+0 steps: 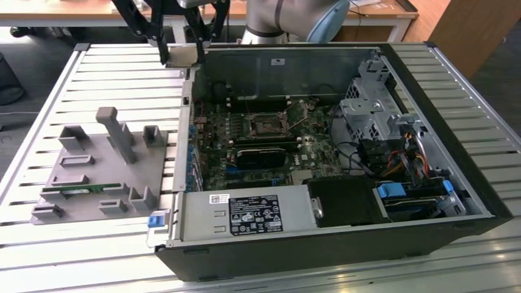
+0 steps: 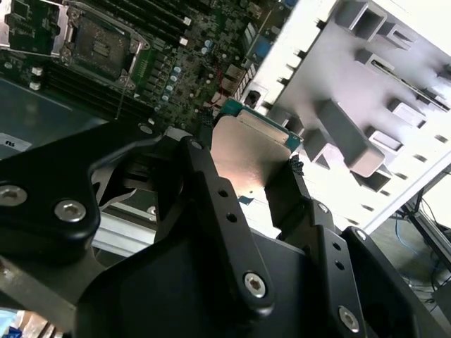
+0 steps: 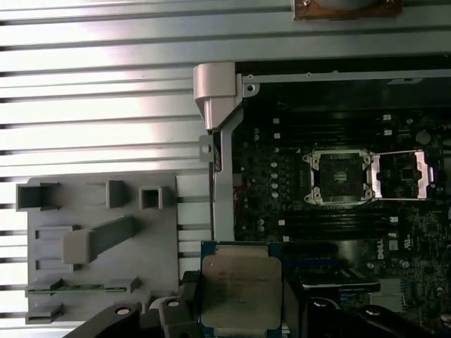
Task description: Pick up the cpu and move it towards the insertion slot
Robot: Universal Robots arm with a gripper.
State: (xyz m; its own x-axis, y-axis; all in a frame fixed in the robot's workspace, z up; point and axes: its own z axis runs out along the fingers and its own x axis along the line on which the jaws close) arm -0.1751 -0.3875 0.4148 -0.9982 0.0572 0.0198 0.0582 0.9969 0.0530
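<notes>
The gripper hangs at the far side of the scene in the exterior view, above the far left corner of the open computer case, which lies on its side on the slatted metal desk. Its black jaws are clenched on the cpu, gripping the chip by two opposite edges; in both wrist views the silvery metal face with its green rim sits between the two black fingers. The chip is held in the air, clear of the desk and of the case.

The insertion slot lies inside the case on the green circuit board, a dark square socket in a silver frame, with its metal cover plate swung open beside it in the first wrist view. The socket is well apart from the held chip, nearer to the middle of the case and to the exterior view's right of the gripper.

To the exterior view's left of the case, a grey plastic tray rests on the desk, with upright posts and recesses; a narrow green memory stick lies in one of its near recesses. A power supply box fills the near left part of the case.
</notes>
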